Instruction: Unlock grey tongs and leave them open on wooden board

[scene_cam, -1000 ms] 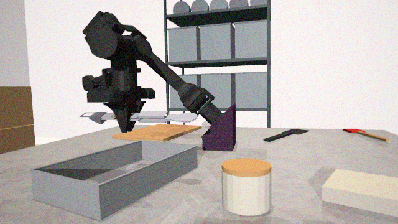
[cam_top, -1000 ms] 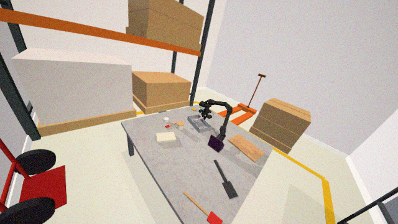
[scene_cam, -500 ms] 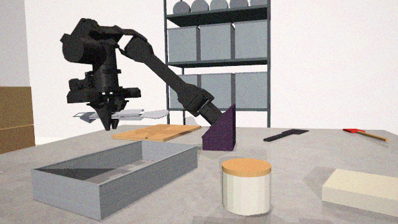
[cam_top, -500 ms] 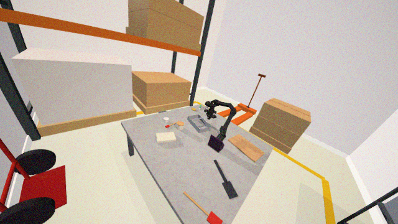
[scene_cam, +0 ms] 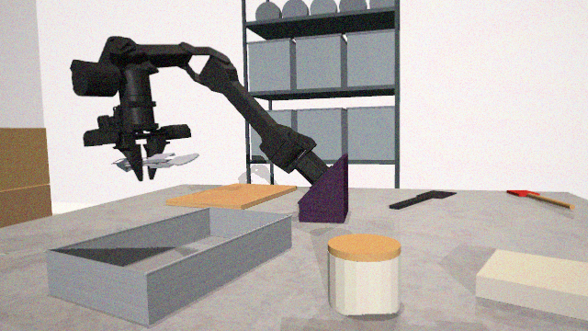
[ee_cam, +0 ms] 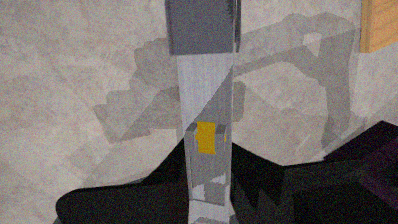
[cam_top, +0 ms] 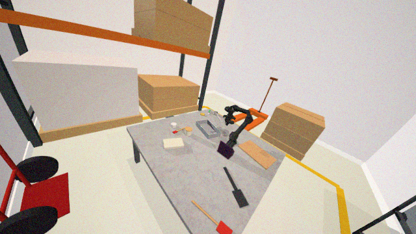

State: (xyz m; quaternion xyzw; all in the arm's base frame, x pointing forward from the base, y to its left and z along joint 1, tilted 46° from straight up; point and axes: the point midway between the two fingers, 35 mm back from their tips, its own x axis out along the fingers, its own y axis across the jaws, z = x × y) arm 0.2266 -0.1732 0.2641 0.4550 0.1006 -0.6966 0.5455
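My gripper point(cam_top: 228, 123) point(scene_cam: 146, 176) point(ee_cam: 200, 141) points down and is shut on the grey tongs point(scene_cam: 184, 160) point(ee_cam: 205, 85), high above the table. The tongs lie roughly level across the fingers. A yellow patch shows on them between the fingers in the wrist view. Their arms look close together; the lock's state cannot be told. The grey roasting tin point(cam_top: 212, 134) point(scene_cam: 220, 259) stands below, nearer to the exterior view, with nothing resting across it. The wooden board point(cam_top: 257, 153) point(scene_cam: 230, 197) point(ee_cam: 382, 25) lies flat beside the arm's base and is bare; the gripper is not over it.
The arm's purple base point(cam_top: 225, 150) point(scene_cam: 328, 198) stands between tin and board. A white jar with a wooden lid point(cam_top: 188, 130) point(scene_cam: 364, 276) and a cream block point(cam_top: 173, 143) point(scene_cam: 537, 271) stand on the table. A black tool point(cam_top: 240, 197) point(scene_cam: 423, 198) and a red-headed tool point(cam_top: 224, 227) point(scene_cam: 524, 193) lie farther off.
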